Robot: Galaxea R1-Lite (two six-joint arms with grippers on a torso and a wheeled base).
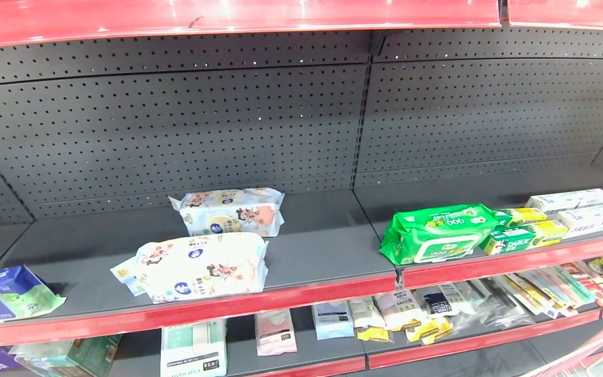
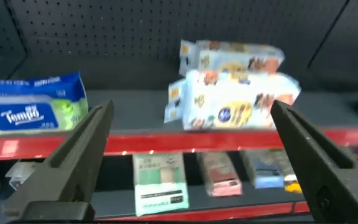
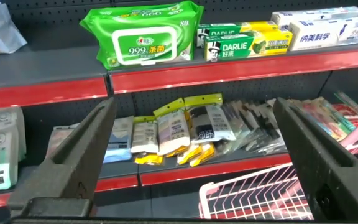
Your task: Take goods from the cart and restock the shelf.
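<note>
white wipes pack (image 2: 232,102) on shelf (image 2: 129,115), beyond parted left jaws

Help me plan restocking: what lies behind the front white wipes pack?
A second white wipes pack lies behind the front pack, before the pegboard wall. Whether the two touch is hidden from these views.

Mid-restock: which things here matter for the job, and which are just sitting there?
Job: wire cart; shelf; left gripper and right gripper, both open and empty.
Already shelved, leave: white wipes packs; green wipes pack; toothpaste boxes; blue tissue pack.
</note>
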